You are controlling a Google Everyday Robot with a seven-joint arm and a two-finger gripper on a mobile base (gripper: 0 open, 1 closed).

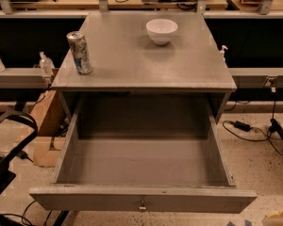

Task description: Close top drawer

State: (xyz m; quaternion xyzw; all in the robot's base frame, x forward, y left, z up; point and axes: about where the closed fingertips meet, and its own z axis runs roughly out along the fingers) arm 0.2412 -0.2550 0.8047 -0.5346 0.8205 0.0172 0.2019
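One relation decides this whole move, as far as I can see. The top drawer (142, 171) is pulled right out, empty inside. Its front panel (85, 199) runs side to side across the near edge, with the little knob (142, 205) at dead centre.

Only a pale sliver of the tool (280, 215) shows, just past the right end of that front panel and a bit nearer than it. It's shut, but I honestly can't tell whether it has hold of anything thin.

So from the tool, the drawer lies off to the left and away. The drawer slides at right angles to the panel, straight back under the worktop (132, 60). My guess is the push wants to land on the panel's outer face close to the knob, not on the right end. An off-centre shove could twist the drawer in its runners.

The can (79, 52) and white bowl (162, 30) sit on the worktop well behind the panel, out of the way.
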